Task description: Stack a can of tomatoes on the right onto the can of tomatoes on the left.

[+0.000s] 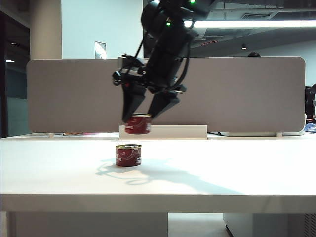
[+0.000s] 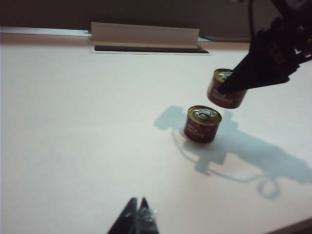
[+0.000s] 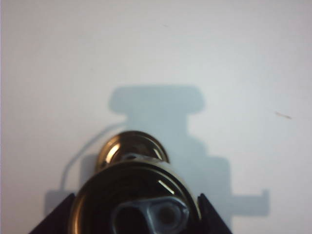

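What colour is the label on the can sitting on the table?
Dark red with pale lettering, on the can on the table; the left wrist view shows it best.

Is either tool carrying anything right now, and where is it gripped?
The right tool holds a tomato can by its opposite sides, lifted above the second can on the table. The left tool holds nothing.

We see bare table [image 1: 237, 168] all round the standing can [image 1: 128, 155] — only the right gripper [image 1: 148, 112], carrying its can [image 1: 138, 124], hangs above; the left gripper [image 2: 136, 217] sits well apart.
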Robot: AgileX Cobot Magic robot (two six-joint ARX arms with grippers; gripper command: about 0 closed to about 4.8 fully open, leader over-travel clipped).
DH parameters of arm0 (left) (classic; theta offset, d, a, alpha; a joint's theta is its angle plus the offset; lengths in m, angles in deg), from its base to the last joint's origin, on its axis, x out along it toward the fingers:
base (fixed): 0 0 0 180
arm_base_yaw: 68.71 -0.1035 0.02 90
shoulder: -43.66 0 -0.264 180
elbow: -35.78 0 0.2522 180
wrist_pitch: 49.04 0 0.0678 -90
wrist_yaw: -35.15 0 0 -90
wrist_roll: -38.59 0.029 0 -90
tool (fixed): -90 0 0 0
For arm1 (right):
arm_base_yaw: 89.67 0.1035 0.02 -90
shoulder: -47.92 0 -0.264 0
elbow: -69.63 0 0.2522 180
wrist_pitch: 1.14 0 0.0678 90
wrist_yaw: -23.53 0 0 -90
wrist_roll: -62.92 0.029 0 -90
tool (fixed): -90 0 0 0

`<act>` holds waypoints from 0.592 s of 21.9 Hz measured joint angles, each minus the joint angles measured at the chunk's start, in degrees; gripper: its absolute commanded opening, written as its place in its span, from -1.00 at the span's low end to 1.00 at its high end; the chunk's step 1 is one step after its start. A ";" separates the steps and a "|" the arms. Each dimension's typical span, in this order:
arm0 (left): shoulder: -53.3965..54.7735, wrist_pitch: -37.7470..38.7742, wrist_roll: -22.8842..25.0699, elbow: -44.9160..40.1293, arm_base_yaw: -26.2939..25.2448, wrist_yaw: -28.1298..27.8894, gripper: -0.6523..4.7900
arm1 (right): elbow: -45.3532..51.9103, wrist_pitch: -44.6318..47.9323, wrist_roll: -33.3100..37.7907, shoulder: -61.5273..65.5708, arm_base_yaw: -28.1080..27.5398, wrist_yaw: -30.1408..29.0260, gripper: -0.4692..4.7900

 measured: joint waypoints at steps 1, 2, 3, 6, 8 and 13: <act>0.00 0.00 0.00 0.00 0.00 0.00 -0.78 | -0.85 -0.17 0.02 0.61 0.22 -0.17 0.04; 0.00 0.00 0.00 0.00 0.00 0.00 -0.78 | -1.73 -0.31 0.00 1.27 0.46 -0.22 0.04; 0.00 0.00 0.00 0.00 0.00 0.00 -0.78 | -3.17 -0.31 0.00 2.23 0.66 -0.35 0.04; 0.00 0.00 0.00 0.00 0.00 0.00 -0.78 | -4.96 -0.42 0.00 3.67 0.85 -0.57 0.04; 0.00 -0.02 0.00 0.02 0.00 0.00 -0.78 | -5.44 -0.87 0.00 4.63 0.85 -0.59 0.04; 0.00 0.02 0.00 0.00 0.00 0.00 -0.78 | -5.44 -1.42 0.02 6.16 0.90 -0.57 0.04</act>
